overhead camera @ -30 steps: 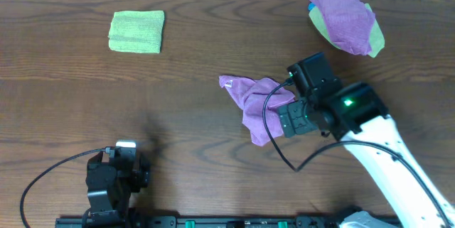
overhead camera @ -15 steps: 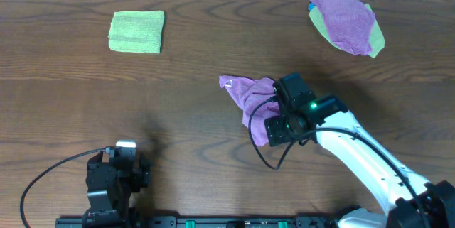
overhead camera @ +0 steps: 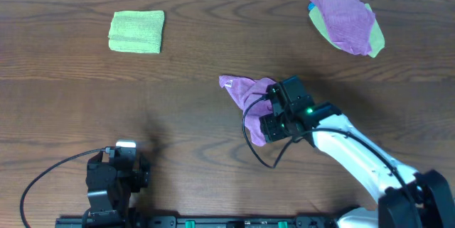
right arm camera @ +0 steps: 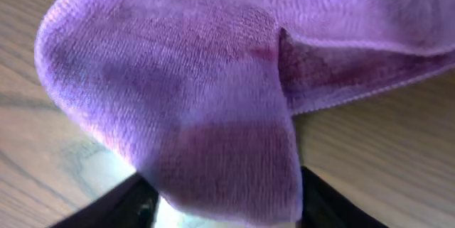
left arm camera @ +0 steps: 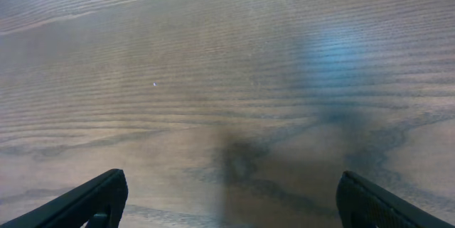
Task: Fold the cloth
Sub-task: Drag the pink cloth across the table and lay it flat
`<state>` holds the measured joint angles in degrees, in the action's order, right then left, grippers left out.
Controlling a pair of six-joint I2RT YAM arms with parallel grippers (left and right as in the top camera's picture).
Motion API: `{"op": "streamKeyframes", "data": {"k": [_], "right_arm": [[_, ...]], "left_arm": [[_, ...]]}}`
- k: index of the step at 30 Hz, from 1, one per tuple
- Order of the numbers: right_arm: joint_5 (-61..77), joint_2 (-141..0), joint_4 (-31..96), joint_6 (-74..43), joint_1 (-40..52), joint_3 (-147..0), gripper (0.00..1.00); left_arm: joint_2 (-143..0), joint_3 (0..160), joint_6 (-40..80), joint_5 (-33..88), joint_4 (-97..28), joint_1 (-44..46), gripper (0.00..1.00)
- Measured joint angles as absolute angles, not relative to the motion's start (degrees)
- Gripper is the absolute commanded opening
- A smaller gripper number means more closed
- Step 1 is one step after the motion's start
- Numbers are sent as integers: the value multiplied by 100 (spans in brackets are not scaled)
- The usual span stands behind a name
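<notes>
The purple-pink cloth lies crumpled near the middle of the table, with a small white tag at its left corner. My right gripper is down at the cloth's lower right end. In the right wrist view a rounded fold of the cloth hangs between the two dark fingertips, which stand apart on either side of it; the right gripper is partly closed round that fold. My left gripper rests at the front left, far from the cloth. In its wrist view the left gripper is wide open over bare wood.
A folded light green cloth lies at the back left. A pile of purple, green and blue cloths sits at the back right. A black cable loops from the right arm over the table just below the cloth.
My right arm has moved left and down onto the cloth's lower end, and its jaws have narrowed round a fold. The left arm has not moved.
</notes>
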<state>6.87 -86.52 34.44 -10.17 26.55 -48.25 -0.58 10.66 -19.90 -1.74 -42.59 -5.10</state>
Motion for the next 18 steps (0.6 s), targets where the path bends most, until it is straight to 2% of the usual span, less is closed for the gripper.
{"op": "streamKeyframes", "data": {"k": [4, 11, 18], "right_arm": [[991, -8868, 3295, -976, 2563, -4821, 4], [1269, -8877, 3726, -1004, 2556, -5288, 1], [1341, -8879, 4401, -1011, 2556, -7618, 2]], "left_arm": [[-58, 1066, -1990, -174, -4259, -510, 95], [-58, 1066, -1990, -174, -4259, -510, 95], [-58, 1066, -1990, -174, -4259, -510, 95]]}}
